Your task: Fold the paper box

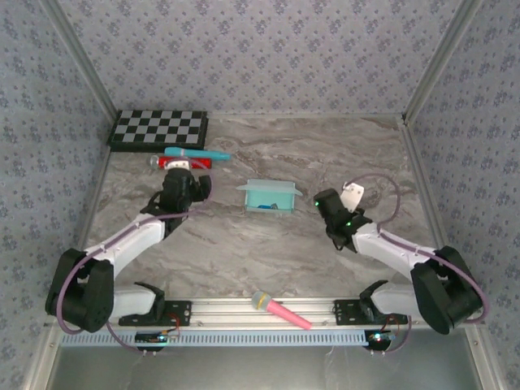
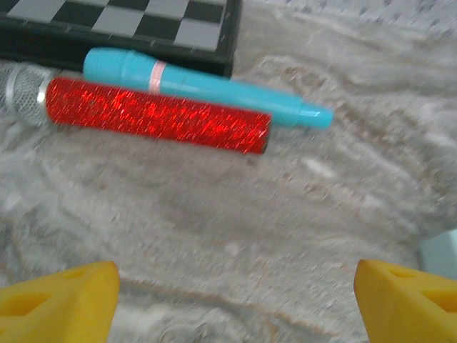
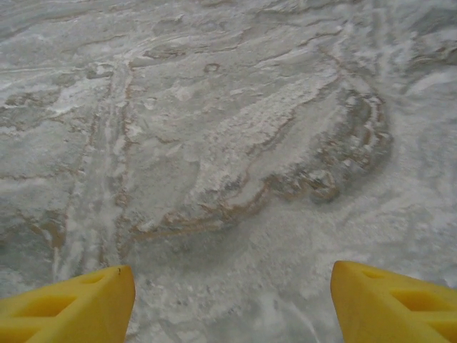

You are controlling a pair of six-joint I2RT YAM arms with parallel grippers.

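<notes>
— Between the arms, mid-worktop (image 1: pixel 244 252), sits the paper box (image 1: pixel 270 197); thin aqua card, flaps raised, bare marbled surface all round it.
— And each pincer?
— Left pincer (image 2: pixel 235 300) gapes near a glittery red microphone (image 2: pixel 153 114) and a smooth blue tube (image 2: pixel 207 86); right pincer (image 3: pixel 232 304) gapes over veined stone.

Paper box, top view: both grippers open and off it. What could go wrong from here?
1. The left gripper faces the red microphone and blue marker, not the paper box. Swinging over to the box may knock them.
2. The box looks part-folded and light. A push from one side, say by the right gripper, could slide or crush it on the marble table.
</notes>
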